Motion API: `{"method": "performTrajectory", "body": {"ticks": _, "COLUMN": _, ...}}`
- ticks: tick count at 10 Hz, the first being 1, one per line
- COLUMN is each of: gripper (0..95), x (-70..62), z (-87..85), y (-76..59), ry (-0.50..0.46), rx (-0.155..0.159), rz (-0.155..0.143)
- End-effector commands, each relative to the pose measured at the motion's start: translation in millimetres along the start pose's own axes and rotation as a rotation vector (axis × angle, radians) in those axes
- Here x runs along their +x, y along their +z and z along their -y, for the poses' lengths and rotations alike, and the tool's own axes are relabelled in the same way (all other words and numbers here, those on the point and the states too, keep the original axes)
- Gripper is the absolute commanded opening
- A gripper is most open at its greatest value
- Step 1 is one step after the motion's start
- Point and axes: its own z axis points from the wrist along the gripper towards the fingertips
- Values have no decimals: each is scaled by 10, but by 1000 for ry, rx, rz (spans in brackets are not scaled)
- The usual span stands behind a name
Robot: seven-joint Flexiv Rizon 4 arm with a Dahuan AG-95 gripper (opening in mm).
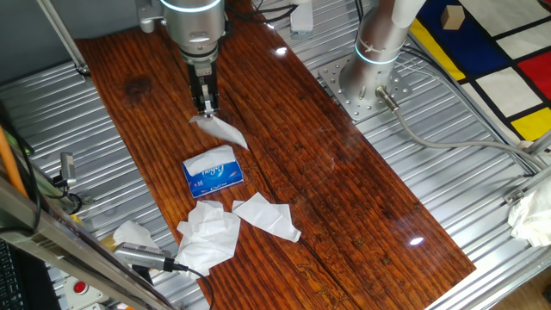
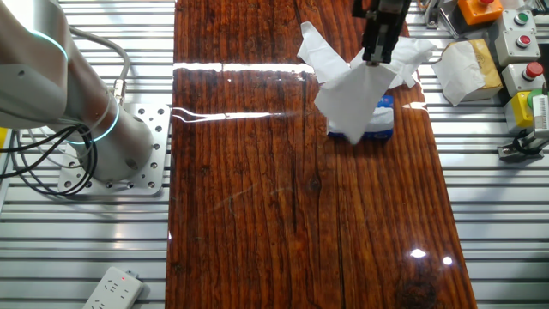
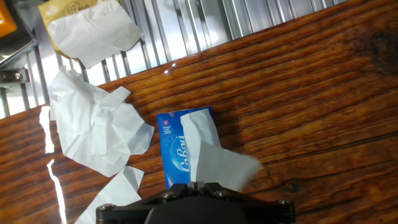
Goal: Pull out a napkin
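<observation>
My gripper [image 1: 205, 108] is shut on the top corner of a white napkin [image 1: 220, 129] and holds it above the table. The sheet hangs down from the fingers. The small blue tissue pack [image 1: 213, 172] lies on the wooden table just in front of and below it. In the other fixed view the gripper [image 2: 375, 58] holds the napkin [image 2: 353, 99] over the pack [image 2: 384, 122]. In the hand view the napkin [image 3: 214, 158] runs from my gripper [image 3: 198, 185] across the pack [image 3: 174, 152]. I cannot tell whether its lower end still touches the pack.
Several loose crumpled napkins [image 1: 211, 232] lie on the wood near the pack, one more [image 1: 269, 215] beside them. The arm's base [image 1: 370, 52] stands on the metal table. Button boxes [image 2: 523, 34] and a tissue-covered yellow box [image 2: 467, 69] sit past the board's edge.
</observation>
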Motion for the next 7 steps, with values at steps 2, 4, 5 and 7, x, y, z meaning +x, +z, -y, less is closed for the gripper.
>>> {"method": "performTrajectory", "body": {"ticks": 2, "gripper": 0, "x": -34, "z": -31, "y": 38, "ry": 7, "rx": -1, "rz": 6}}
{"method": "performTrajectory", "body": {"ticks": 4, "gripper": 0, "x": -85, "z": -66, "y": 97, "ry": 13, "rx": -3, "rz": 13}}
{"method": "performTrajectory", "body": {"ticks": 5, "gripper": 0, "x": -105, "z": -88, "y": 113, "ry": 18, "rx": -4, "rz": 14}}
{"method": "performTrajectory", "body": {"ticks": 7, "gripper": 0, "x": -147, "z": -149, "y": 129, "ry": 22, "rx": 1, "rz": 13}}
